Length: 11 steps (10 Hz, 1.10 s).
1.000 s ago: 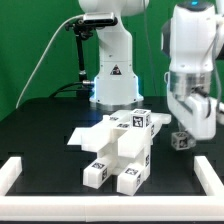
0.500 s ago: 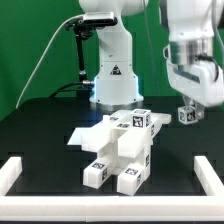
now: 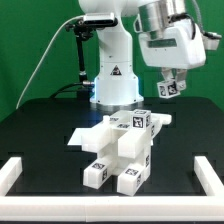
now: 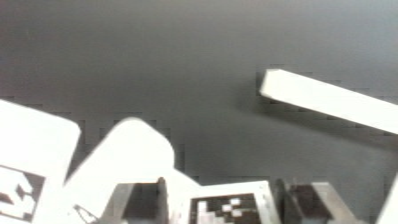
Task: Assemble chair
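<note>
— Where's your tool (image 3: 170, 88)?
— Raised above the tabletop's (image 3: 45, 125) far right, clamped on a tagged cube (image 3: 168, 89).
— And the chair (image 3: 121, 146)?
— Mid-tabletop, partly built.

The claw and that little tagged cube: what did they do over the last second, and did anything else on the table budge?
The claw lifted the cube from the table on the exterior view's right, carrying it almost straight up. It was already gripping the cube a second ago and holds it now. The chair, the border rails and the table stayed put.
</note>
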Tool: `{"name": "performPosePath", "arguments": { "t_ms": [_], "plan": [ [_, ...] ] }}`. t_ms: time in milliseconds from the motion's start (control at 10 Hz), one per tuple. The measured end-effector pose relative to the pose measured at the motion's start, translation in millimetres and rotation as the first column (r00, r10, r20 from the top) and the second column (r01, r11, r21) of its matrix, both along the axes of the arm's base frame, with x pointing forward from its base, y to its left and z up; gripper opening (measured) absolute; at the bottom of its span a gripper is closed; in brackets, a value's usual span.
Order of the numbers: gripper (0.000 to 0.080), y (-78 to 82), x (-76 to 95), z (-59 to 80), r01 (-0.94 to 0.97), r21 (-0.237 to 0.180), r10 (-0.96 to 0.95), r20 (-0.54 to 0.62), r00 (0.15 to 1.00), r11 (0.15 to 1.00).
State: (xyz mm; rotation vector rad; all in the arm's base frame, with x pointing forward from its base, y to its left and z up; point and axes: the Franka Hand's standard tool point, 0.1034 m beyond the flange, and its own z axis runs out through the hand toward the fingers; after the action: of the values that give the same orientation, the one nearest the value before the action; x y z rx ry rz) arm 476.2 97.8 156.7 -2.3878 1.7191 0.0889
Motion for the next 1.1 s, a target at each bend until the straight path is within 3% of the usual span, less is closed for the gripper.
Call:
{"name": "performPosePath", "arguments": {
  "t_ms": [100,800,1100],
  "plan": [
    [0.0284,-1.0,6.1,3.9,-0.018,-0.004,0.018,0.014,1.0,1.0],
    [0.0284,-2.1,2.9,2.4,-0.042,-0.006,0.042,0.005,0.999,0.999],
    [0.0284,-53.2,9.3,27.8,-0.215,0.038,0.215,-0.01,0.976,0.976]
  ]
}}
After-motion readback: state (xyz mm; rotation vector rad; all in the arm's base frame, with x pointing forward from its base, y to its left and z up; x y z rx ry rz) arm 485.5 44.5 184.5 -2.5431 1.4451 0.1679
